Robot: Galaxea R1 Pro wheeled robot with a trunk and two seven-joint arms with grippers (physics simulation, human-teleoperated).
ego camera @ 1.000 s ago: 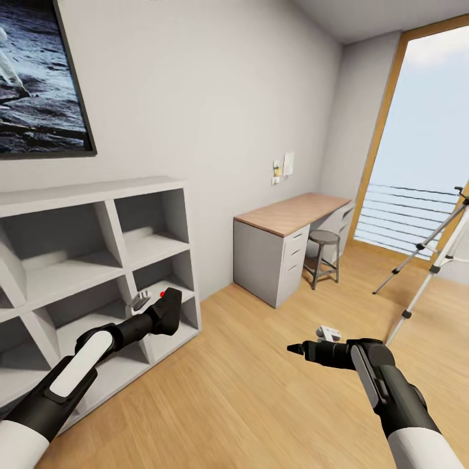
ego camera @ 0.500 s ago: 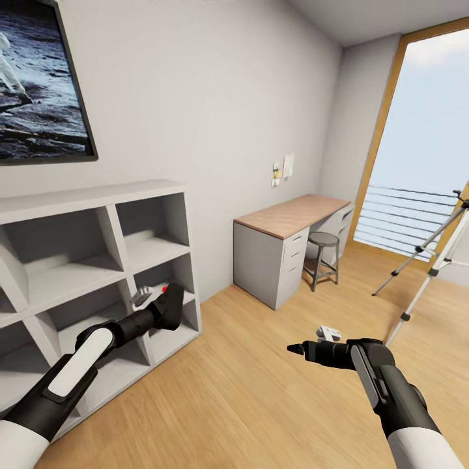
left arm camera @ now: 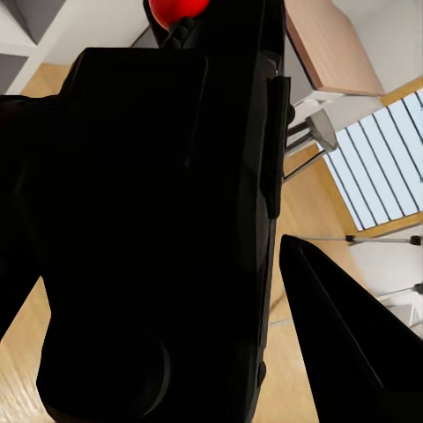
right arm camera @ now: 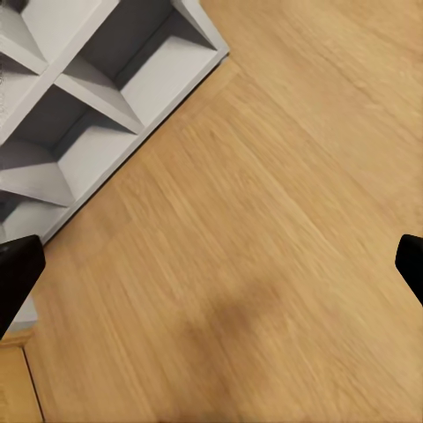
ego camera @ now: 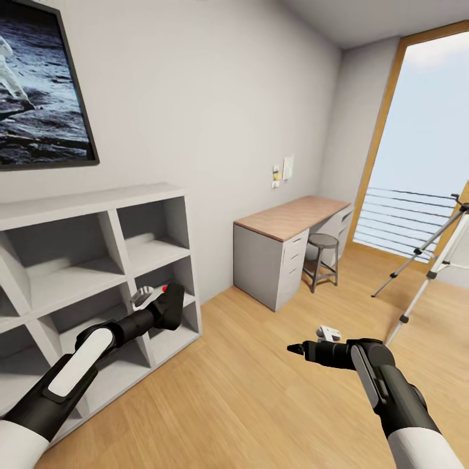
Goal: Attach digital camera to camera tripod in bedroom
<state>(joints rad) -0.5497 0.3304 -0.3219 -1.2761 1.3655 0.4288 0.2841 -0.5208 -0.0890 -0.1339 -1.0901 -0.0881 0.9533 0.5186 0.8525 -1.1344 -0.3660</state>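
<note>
Left gripper [ego camera: 170,306] clamps the camera [left arm camera: 159,220]; right gripper [ego camera: 296,348] gapes empty. View has swung slightly; tripod [ego camera: 426,257] waits far right.

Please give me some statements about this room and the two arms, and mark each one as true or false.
1. The left gripper holds the camera. True.
2. The tripod stands by the window. True.
3. The right gripper holds the stool. False: its fingers are apart with nothing between them; the stool stands at the desk.
4. The camera is mounted on the tripod. False: it is in the left gripper, near the shelf.
5. A picture hangs above the shelf. True.
</note>
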